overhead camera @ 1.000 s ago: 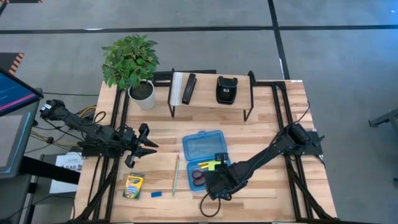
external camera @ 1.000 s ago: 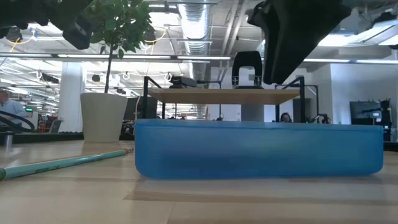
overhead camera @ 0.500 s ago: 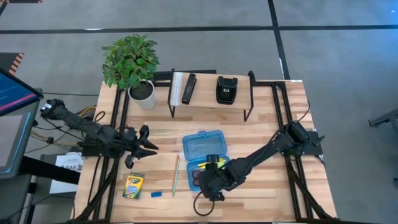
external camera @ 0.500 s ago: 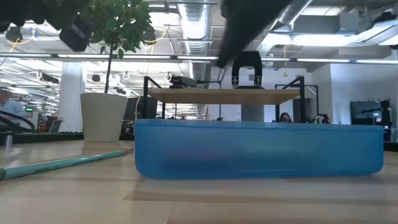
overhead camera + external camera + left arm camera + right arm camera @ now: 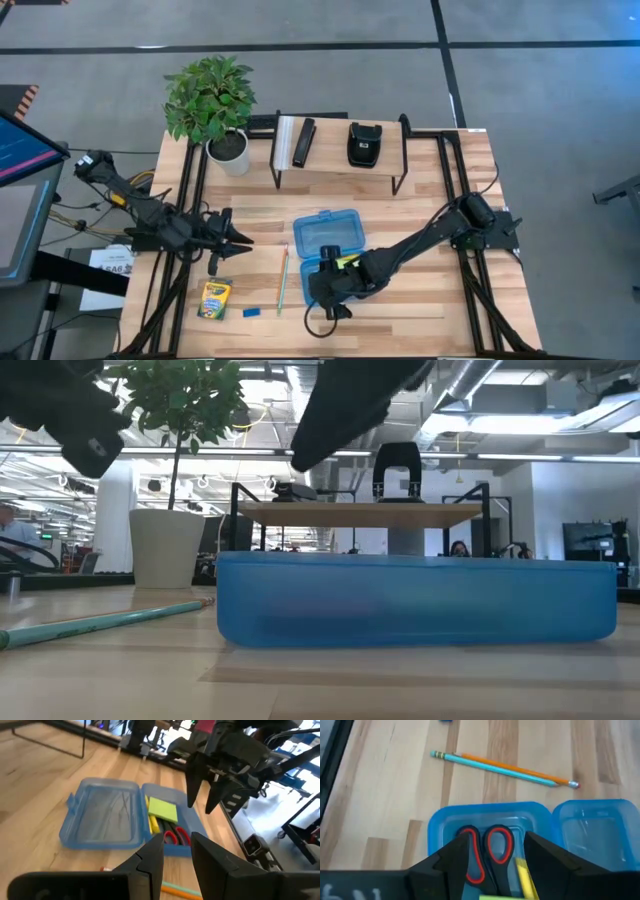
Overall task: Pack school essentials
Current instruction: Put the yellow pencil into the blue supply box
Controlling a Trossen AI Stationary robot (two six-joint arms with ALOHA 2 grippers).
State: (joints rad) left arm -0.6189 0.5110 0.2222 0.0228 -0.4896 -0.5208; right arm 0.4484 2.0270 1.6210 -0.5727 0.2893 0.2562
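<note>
From my remote station I see the left end effector (image 5: 238,243) hovering over bare wooden worktop (image 5: 420,215) at the left, its fingers set a little apart and holding nothing. Below it lie the yellow-green cardboard crayon box (image 5: 214,298), its printing too small to read, and the tiny blue eraser (image 5: 251,312). Just to their right, the thin green pencil (image 5: 492,766) and orange pencil (image 5: 520,770) rest side by side, touching, near the blue translucent plastic case (image 5: 102,817), which stands open with its lid folded flat. In the tray I make out the red-handled scissors (image 5: 485,850), a yellow highlighter (image 5: 150,823) and the lime-green sticky-note pad (image 5: 163,810). The right end effector (image 5: 318,289) hangs over that tray, fingers partly open and empty. I judge packing to be roughly half done, with the right arm between items. The next move calls for a pick from the worktop; the two pencils lie nearest, and their flat, thin shafts will need a low, square pinch. I can read no brand, label or writing anywhere.
</note>
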